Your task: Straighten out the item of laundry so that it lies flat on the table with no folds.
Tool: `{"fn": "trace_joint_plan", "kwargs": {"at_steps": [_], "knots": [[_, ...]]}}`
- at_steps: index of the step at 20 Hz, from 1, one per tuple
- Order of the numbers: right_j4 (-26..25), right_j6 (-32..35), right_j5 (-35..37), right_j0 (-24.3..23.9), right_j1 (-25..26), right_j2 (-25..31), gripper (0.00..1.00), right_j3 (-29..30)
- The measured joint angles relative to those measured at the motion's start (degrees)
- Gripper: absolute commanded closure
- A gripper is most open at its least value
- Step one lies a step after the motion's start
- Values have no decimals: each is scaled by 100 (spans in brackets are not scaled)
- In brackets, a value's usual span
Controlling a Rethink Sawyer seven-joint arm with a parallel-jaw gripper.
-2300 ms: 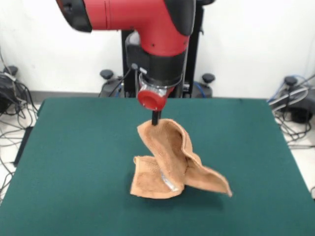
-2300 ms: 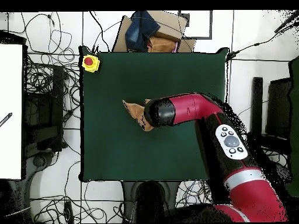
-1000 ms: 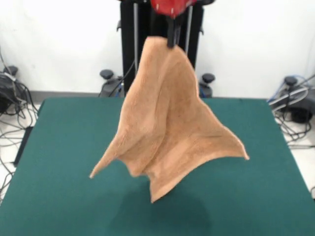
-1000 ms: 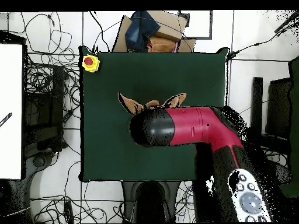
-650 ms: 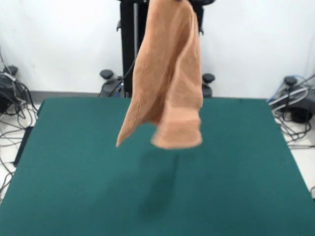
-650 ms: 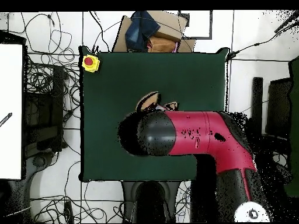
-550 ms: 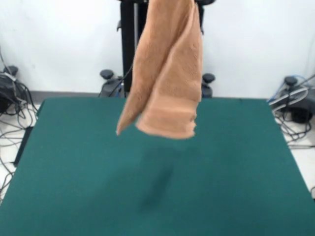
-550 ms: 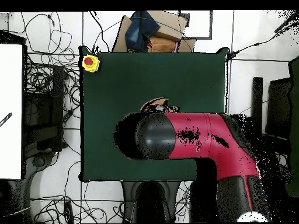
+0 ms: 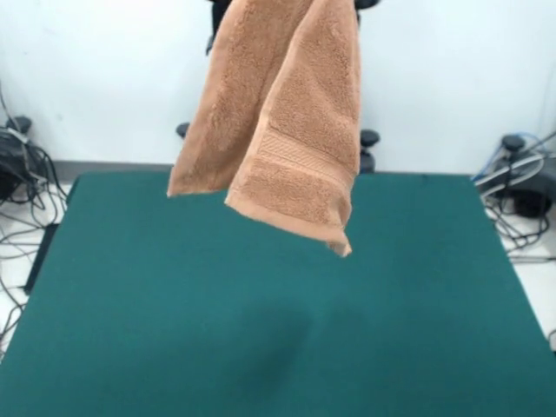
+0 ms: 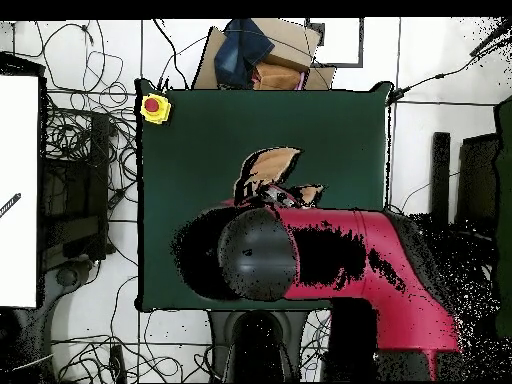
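The peach-orange towel [image 9: 287,130] hangs in the air well above the green table [image 9: 130,304], draped in two overlapping folds. Its lower hem and a woven band face me, and one corner points down to the right. Its top runs out past the picture's upper edge, so what holds it is hidden. In the overhead view only a bit of the towel [image 10: 270,163] peeks out beside the red and black arm [image 10: 320,255], which covers the gripper. A faint shadow lies on the table [image 10: 180,140] under the towel.
A yellow box with a red button [image 10: 154,107] sits at one table corner. A cardboard box with blue cloth [image 10: 262,55] stands just off the table's edge. Cables [image 9: 22,200] lie on the floor around the table.
The towel was lifted off the table and is now held still higher up. It swung and opened out, so its hem and woven band now face the front camera. The arm looms larger overhead.
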Motion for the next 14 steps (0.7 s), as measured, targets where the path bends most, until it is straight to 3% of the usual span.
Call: {"fn": "trace_joint_plan", "kwargs": {"at_steps": [14], "knots": [[-381, 0, -17, -7, 687, -1, 100, -70]]}}
